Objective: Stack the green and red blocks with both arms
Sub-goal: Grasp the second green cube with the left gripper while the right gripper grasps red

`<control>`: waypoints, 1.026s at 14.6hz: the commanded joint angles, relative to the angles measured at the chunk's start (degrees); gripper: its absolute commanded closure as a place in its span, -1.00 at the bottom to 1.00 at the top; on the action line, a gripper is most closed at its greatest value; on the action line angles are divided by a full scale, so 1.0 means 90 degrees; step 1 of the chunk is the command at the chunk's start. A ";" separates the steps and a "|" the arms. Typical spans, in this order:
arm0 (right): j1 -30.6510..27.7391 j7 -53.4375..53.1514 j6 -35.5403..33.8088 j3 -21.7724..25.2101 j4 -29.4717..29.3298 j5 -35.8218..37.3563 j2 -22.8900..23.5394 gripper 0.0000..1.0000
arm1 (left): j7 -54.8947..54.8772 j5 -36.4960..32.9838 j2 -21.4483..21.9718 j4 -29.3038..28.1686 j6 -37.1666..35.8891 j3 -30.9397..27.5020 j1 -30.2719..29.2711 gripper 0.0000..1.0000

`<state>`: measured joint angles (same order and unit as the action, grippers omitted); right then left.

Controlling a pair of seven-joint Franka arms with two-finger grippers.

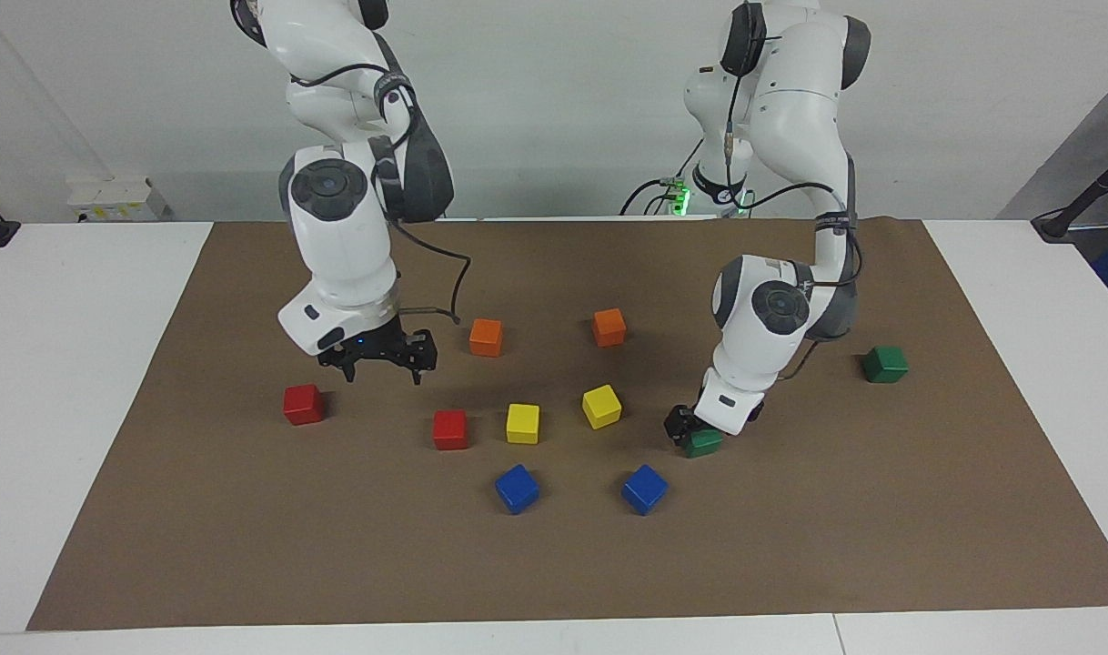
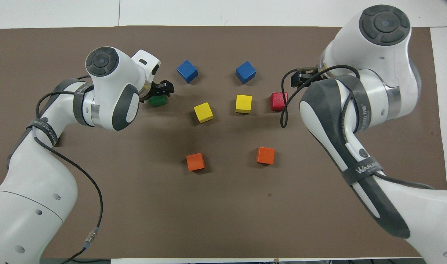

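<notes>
Mat point(image 1: 881, 546) | green cube point(image 1: 705, 443) under left gripper point(image 1: 690, 433) | right gripper point(image 1: 381, 368) raised

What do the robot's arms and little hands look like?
Both arms are fat white tubes with dark grey round joint caps and black cables looping along them. Grey straps with white lettering wrap them. The left gripper and right gripper are small, black, two-fingered claws.

A: How do the cubes lie on the mat point(image 1: 790, 564)?

B: Three pairs mid-table: nearest pair point(image 1: 486, 337), middle pair point(image 1: 522, 423), farthest pair point(image 1: 517, 488). Flanking the middle pair are the cube at the right arm's end point(image 1: 450, 428) and the cube at the left arm's end point(image 1: 884, 364).
</notes>
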<state>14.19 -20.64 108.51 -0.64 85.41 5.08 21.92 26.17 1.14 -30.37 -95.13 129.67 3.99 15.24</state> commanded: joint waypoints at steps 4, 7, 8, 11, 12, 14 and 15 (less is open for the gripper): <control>0.0132 -0.0490 0.1037 -0.0037 0.0089 -0.0155 0.0387 -1.00 | 0.0392 -0.0455 0.0103 -0.0133 0.0182 -0.0169 0.0201 0.99; 0.0122 -0.0461 0.1526 -0.0046 0.0586 -0.0281 0.0270 -1.00 | 0.0402 -0.0683 0.0142 -0.0045 -0.0051 -0.0179 0.0192 1.00; 0.0141 -0.0432 0.1663 -0.0056 0.0762 -0.0282 0.0221 -1.00 | 0.0393 -0.0683 0.0190 0.0013 -0.0178 -0.0179 0.0134 1.00; 0.0171 -0.0325 0.2025 -0.0056 0.1231 -0.0282 0.0094 -1.00 | 0.0217 -0.0605 0.0745 0.0112 -0.0910 -0.0121 -0.0294 1.00; 0.0161 -0.0199 0.2112 -0.0056 0.1339 -0.0291 0.0084 -1.00 | -0.0064 -0.0498 0.0960 0.0092 -0.1153 -0.0092 -0.0529 1.00; 0.0161 -0.0158 0.2162 -0.0066 0.1486 -0.0291 0.0094 -1.00 | -0.1193 -0.0011 0.1361 0.0102 -0.1691 -0.0130 -0.1017 1.00; 0.0171 -0.0158 0.2152 -0.0134 0.1506 -0.0330 0.0104 -1.00 | -0.1799 0.0117 0.1536 0.0063 -0.1906 -0.0150 -0.1319 1.00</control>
<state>16.11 -23.76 126.55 -0.81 95.52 3.48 25.00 19.11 -0.86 -21.08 -92.62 116.48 2.56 8.24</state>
